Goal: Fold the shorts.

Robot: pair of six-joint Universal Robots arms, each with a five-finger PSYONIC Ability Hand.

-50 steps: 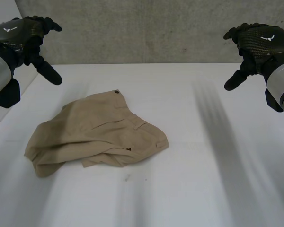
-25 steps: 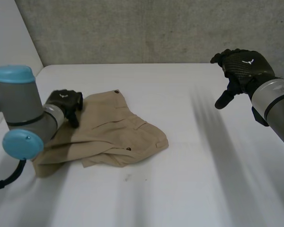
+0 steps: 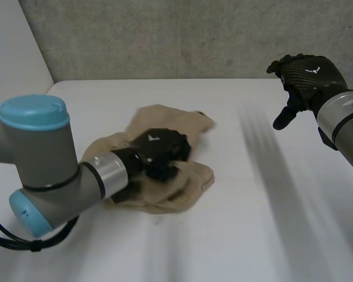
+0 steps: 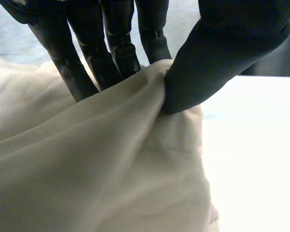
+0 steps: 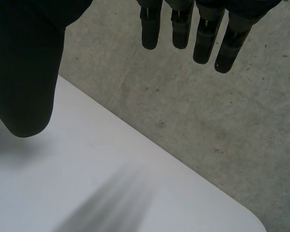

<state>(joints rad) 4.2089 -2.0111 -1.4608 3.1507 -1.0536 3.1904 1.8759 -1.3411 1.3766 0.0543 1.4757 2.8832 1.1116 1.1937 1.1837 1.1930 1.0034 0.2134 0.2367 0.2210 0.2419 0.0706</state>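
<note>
While we look down on the white table point(image 3: 235, 235), the crumpled beige cotton shorts point(image 3: 191, 179) lie in a heap left of its middle. Our left hand point(image 3: 160, 150) sits on the middle of that heap, and in its wrist view the fingers point(image 4: 113, 48) and thumb pinch a raised fold of the cloth. Our right hand point(image 3: 307, 75) is raised near the table's far right corner, its fingers point(image 5: 182, 26) loose and apart, grasping nothing. Each black hand carries a small white emblem point(image 3: 311, 74), too small for us to read.

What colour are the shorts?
Plain tan or khaki shorts, with no pattern; the head view shows it best.
</note>
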